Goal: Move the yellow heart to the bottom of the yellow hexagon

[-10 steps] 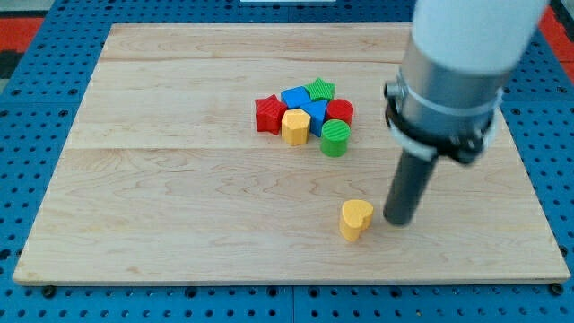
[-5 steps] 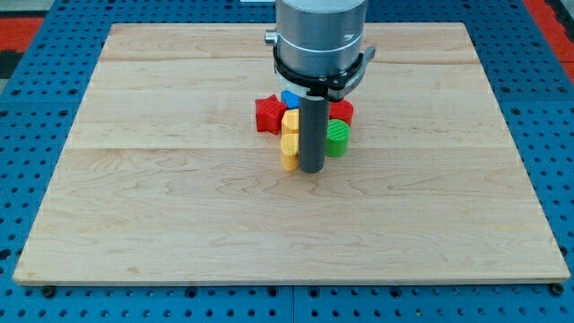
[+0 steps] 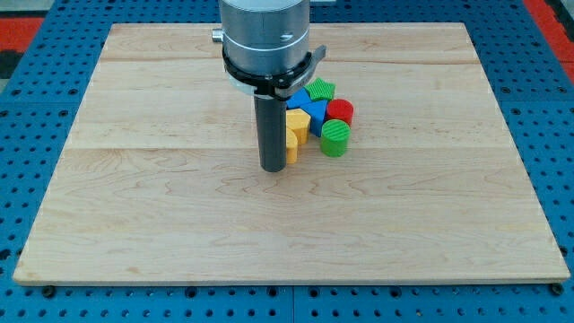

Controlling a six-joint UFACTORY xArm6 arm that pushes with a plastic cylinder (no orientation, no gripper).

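The yellow heart (image 3: 291,149) sits just below the yellow hexagon (image 3: 299,120), touching it, at the bottom left of a cluster of blocks. My tip (image 3: 273,168) rests on the board right against the heart's left side. The rod hides part of the heart and the hexagon's left edge. The arm's grey body covers the cluster's upper left.
The cluster also holds a green star (image 3: 320,89), a blue block (image 3: 315,109), a red block (image 3: 341,110) and a green cylinder (image 3: 334,138). The red block seen earlier at the cluster's left is hidden behind the rod. A blue pegboard (image 3: 556,135) surrounds the wooden board.
The heart went from the board's lower right up to below the hexagon. The tip then crossed from the heart's right side to its left side.
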